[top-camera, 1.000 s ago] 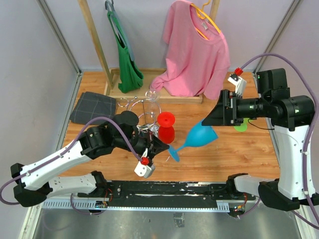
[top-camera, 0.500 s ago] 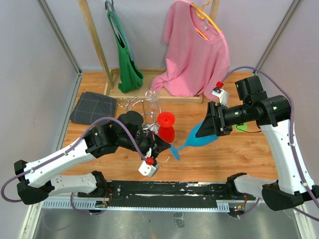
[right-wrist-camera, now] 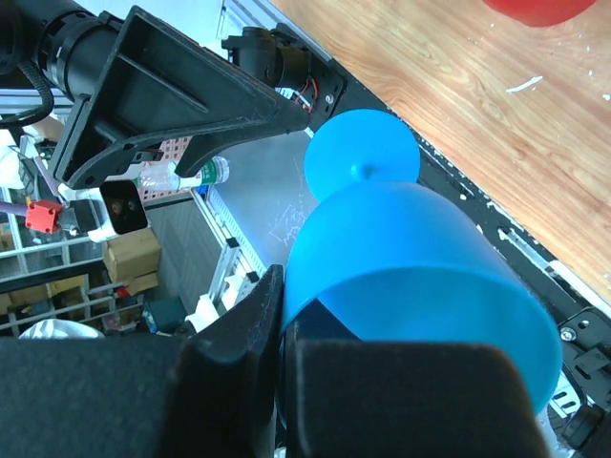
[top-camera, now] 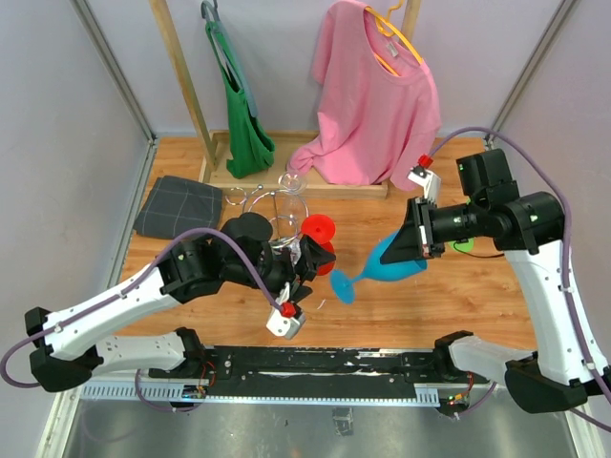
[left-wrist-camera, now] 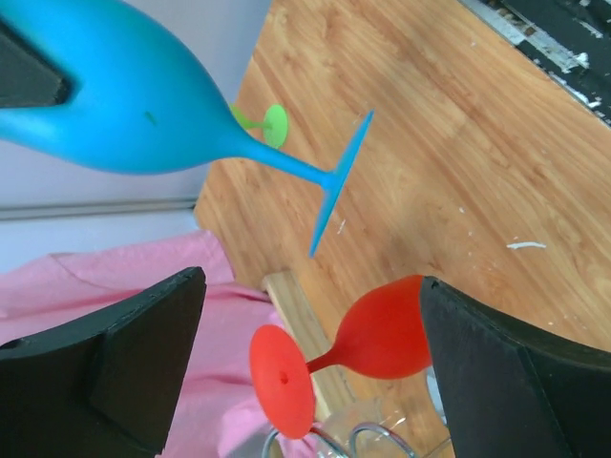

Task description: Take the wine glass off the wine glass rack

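My right gripper [top-camera: 417, 239] is shut on the rim of a blue wine glass [top-camera: 393, 260], holding it on its side above the table with its foot [top-camera: 342, 285] toward the left arm. In the right wrist view the fingers [right-wrist-camera: 258, 324] pinch the blue bowl's wall [right-wrist-camera: 420, 258]. My left gripper [top-camera: 304, 263] is open beside the chrome wine glass rack [top-camera: 272, 202]. Beyond its spread fingers a red wine glass [left-wrist-camera: 382, 334] hangs upside down at the rack. Its foot is by the rack's wire rings [left-wrist-camera: 363, 441]. The blue wine glass [left-wrist-camera: 124, 105] hangs apart from them.
A clear glass [top-camera: 289, 181] sits at the rack's top. A green glass [top-camera: 463, 244] stands behind the right gripper. At the back a wooden stand [top-camera: 286, 172] carries a pink shirt [top-camera: 377, 95] and a green bag [top-camera: 243, 114]. A folded grey cloth [top-camera: 179, 205] lies at left.
The right gripper came in and shut on the blue glass's rim. The left gripper opened and no longer touches the blue foot. The red glass has not moved.
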Tool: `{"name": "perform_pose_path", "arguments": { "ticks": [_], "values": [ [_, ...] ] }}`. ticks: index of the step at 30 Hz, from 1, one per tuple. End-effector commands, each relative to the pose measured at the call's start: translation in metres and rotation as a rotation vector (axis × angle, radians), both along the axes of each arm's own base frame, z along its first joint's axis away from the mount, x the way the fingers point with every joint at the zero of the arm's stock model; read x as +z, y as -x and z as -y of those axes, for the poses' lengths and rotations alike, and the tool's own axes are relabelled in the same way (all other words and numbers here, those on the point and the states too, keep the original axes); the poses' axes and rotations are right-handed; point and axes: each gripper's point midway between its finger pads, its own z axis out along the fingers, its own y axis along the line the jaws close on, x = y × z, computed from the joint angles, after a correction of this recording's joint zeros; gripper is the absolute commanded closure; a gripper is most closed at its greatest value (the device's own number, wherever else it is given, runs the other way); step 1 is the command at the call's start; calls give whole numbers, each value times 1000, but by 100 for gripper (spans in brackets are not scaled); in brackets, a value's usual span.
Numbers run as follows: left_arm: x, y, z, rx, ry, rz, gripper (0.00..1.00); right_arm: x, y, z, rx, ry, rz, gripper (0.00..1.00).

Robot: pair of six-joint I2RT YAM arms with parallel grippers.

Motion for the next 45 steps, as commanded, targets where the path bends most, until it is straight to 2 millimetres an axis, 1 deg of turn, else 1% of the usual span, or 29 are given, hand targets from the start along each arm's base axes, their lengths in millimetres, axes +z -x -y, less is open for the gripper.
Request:
{"name": "perform_pose_path", "arguments": {
  "ticks": [1,4,5,8,10,12,14,16,18,20,24,30,33,39,41,45],
  "values": [
    [48,-6,1,53,108,41,1,34,-3,4,-30,-18,122,99],
    [92,-10,5,120,225,-18,1,56,-20,18,-123,38,228,99],
    [117,-11,6,154,289,-68,1,63,-28,24,-163,66,264,99],
    [175,-17,14,226,453,-199,1,80,-58,48,-311,148,366,99],
    [214,-21,16,276,586,-308,1,84,-83,66,-423,223,424,99],
    [249,-27,12,324,715,-389,1,79,-105,84,-519,309,459,99],
    [277,-36,6,379,827,-446,1,60,-127,101,-596,409,455,99],
    [295,-44,-2,430,902,-475,1,37,-148,114,-646,494,439,99],
    [303,-48,-8,464,934,-489,1,12,-164,122,-668,561,410,99],
    [305,-50,-13,487,946,-505,1,-9,-179,125,-681,601,394,99],
    [301,-48,-23,512,952,-542,1,-39,-203,125,-690,631,374,99],
    [298,-51,-33,559,974,-559,1,-89,-231,142,-698,779,340,99],
    [292,-53,-34,571,970,-557,1,-112,-236,142,-680,811,282,99],
    [288,-52,-35,572,962,-545,1,-158,-229,146,-657,873,180,99],
    [289,-52,-35,567,961,-543,1,-170,-225,148,-652,886,156,99],
    [287,-51,-33,561,950,-544,1,-187,-221,152,-651,899,124,99]
  ]
}}
